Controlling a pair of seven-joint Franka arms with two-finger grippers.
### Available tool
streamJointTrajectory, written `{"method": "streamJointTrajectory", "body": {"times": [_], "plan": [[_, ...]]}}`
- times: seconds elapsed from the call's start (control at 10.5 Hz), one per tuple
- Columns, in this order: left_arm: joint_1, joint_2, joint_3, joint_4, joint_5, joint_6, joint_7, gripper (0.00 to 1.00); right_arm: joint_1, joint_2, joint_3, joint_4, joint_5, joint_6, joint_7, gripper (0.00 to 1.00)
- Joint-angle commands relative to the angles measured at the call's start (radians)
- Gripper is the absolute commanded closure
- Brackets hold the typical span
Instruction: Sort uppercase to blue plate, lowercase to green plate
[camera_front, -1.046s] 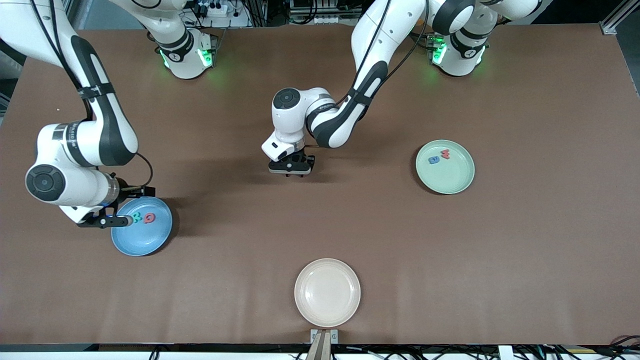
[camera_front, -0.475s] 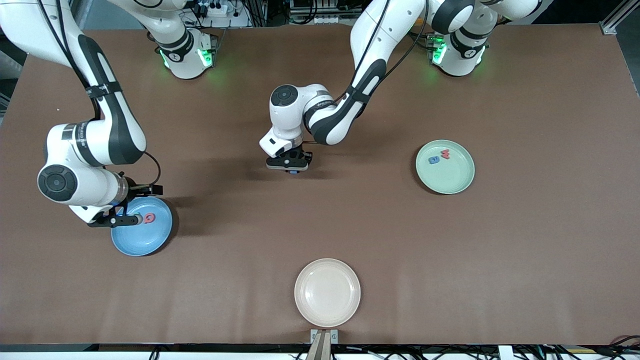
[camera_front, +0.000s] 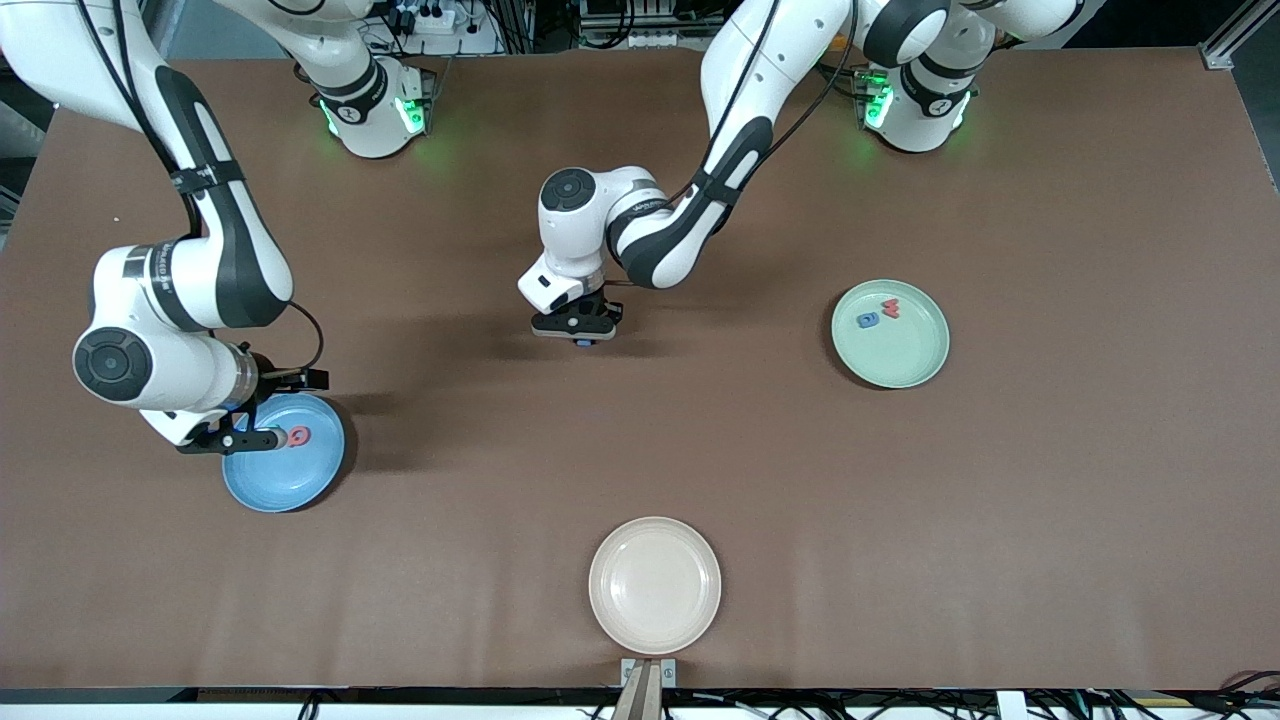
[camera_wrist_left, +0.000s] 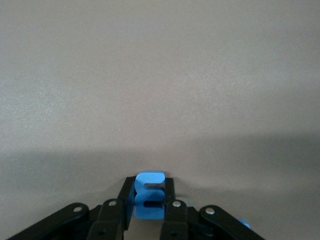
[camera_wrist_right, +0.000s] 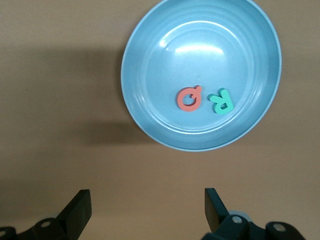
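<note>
At the middle of the table my left gripper (camera_front: 581, 337) (camera_wrist_left: 149, 197) is shut on a blue foam m (camera_wrist_left: 150, 195), held on edge between the fingers just above the brown surface. My right gripper (camera_front: 256, 439) (camera_wrist_right: 146, 207) hangs open and empty over the edge of the blue plate (camera_front: 290, 482) (camera_wrist_right: 165, 50). In that plate lie a red Q (camera_front: 299, 437) (camera_wrist_right: 189, 98) and a teal R (camera_wrist_right: 221, 101); the R is hidden in the front view. The green plate (camera_front: 900, 358), toward the left arm's end, holds a red w (camera_front: 890, 309) and a blue letter (camera_front: 867, 320).
A beige plate (camera_front: 654, 585) with nothing in it sits near the table's front edge, nearer to the front camera than my left gripper. Bare brown table lies between the three plates.
My left gripper has shut on the blue m and shifted slightly. My right arm has drifted a little toward its base, and its gripper now covers the teal R in the front view.
</note>
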Motion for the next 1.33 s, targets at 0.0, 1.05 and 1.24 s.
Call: {"method": "streamJointTrajectory", "body": {"times": [0.0, 1.05, 1.24], "plan": [[0.033, -0.034, -0.012, -0.044, -0.04, -0.043, 0.065, 0.89, 0.018, -0.025, -0.001, -0.013, 0.029, -0.004, 0.001, 0.0], [0.494, -0.382, -0.159, -0.376, -0.195, -0.275, 0.673, 0.89, 0.262, -0.028, 0.057, -0.042, 0.112, 0.019, 0.408, 0.0], [0.663, -0.475, -0.237, -0.528, -0.164, -0.274, 0.787, 0.89, 0.267, -0.03, 0.123, -0.082, 0.159, 0.092, 0.508, 0.0]]}}
